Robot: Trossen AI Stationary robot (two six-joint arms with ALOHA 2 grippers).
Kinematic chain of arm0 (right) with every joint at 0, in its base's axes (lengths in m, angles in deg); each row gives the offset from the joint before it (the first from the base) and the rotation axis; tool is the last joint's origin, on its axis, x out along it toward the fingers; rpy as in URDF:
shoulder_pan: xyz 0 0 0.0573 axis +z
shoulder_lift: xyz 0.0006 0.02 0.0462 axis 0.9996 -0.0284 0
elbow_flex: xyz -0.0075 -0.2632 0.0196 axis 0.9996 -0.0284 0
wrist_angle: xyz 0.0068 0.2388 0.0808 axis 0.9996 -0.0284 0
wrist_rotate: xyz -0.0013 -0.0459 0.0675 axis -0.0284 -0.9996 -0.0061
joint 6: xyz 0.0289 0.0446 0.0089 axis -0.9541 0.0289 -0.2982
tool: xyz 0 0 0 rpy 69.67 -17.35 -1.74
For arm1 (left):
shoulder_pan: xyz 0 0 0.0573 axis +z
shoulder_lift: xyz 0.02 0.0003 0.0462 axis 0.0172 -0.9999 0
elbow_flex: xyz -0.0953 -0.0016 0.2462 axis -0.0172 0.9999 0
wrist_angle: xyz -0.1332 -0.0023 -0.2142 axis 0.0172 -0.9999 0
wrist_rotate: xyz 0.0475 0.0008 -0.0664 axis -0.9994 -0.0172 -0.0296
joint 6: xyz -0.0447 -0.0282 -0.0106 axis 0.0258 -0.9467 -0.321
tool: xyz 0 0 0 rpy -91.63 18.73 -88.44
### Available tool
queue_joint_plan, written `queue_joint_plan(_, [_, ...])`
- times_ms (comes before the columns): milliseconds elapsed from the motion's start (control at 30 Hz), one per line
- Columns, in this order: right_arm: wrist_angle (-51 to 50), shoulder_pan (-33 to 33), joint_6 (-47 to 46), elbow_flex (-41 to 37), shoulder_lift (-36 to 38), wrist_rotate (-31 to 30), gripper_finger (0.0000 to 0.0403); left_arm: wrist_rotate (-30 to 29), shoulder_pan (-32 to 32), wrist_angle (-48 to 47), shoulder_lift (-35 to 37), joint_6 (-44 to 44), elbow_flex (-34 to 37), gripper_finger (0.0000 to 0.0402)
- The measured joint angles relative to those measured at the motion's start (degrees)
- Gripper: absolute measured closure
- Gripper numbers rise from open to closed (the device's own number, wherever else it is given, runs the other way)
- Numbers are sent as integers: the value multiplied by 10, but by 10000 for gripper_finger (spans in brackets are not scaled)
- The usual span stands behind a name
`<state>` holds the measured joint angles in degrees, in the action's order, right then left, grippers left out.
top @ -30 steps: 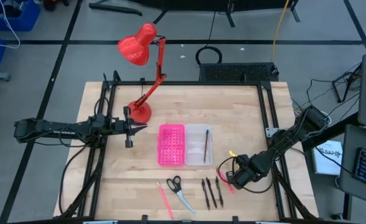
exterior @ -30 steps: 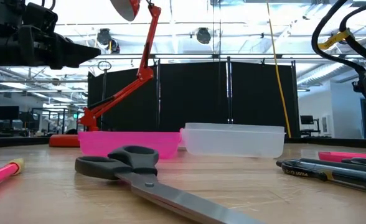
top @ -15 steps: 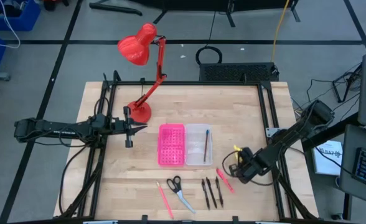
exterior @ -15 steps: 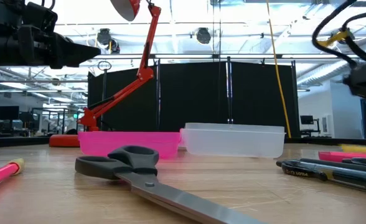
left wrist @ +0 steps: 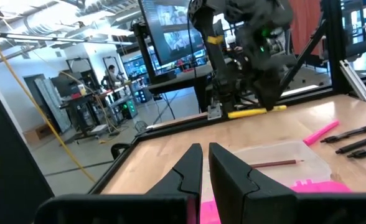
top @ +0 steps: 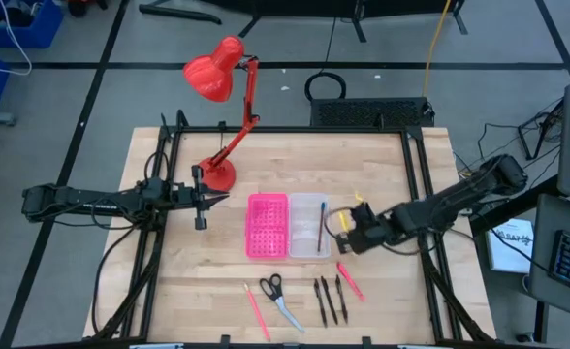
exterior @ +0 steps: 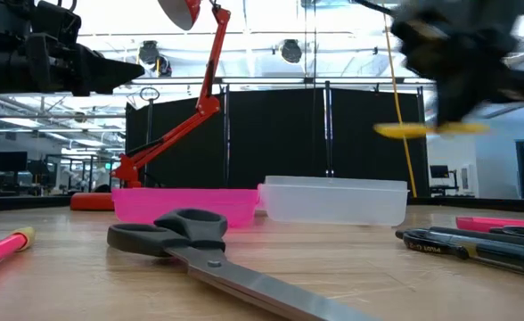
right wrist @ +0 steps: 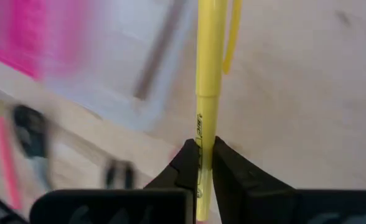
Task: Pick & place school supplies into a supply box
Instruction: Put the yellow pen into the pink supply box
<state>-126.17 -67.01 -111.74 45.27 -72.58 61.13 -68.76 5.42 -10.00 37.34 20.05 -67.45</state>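
The supply box lies open at the table's middle, its pink gridded half point(top: 268, 226) joined to the clear tray half point(top: 308, 229), where a brown pencil point(top: 321, 225) lies. My right gripper point(top: 346, 225) hovers at the tray's right edge, shut on a yellow pen point(right wrist: 209, 74). That pen shows level in the low view point(exterior: 422, 130). On the near table lie the scissors point(top: 277, 296), a pink pen point(top: 256, 312), three dark pens point(top: 330, 299) and a pink highlighter point(top: 349, 279). My left gripper point(top: 214, 201) waits shut to the left of the box. My right gripper pinches the yellow pen's barrel point(right wrist: 203, 134) between its two fingers point(right wrist: 186, 162), well toward one end; most of the pen sticks out beyond them. The arm reaches in from the table's right. The pen is lifted clear and lies level above the table point(exterior: 422, 130).
A red desk lamp point(top: 219, 121) stands on its base point(top: 217, 175) at the far left of the table, close to my left gripper. A black frame rail point(top: 423, 208) runs along the table's right side. Bare wood point(top: 363, 165) lies beyond the box.
My right gripper has risen from the near right of the table, beside the pink highlighter. It has travelled toward the far edge and leftward to the clear tray's right edge. The yellow pen, on the table half a second ago, is now lifted clear with it.
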Motion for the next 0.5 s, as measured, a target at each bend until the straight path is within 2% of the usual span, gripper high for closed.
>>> queue_joint_plan(133, [47, -60, 68, 60, -37, -25, 384, 0, 0, -1, 0, 13, 0, 364])
queue_joint_plan(300, [73, -118, 129, 116, -110, 19, 384, 0, 0, -3, 0, 12, 0, 364])
queue_joint_plan(500, [107, -156, 146, 123, -192, 75, 384, 1, 0, -6, 0, 15, 0, 364])
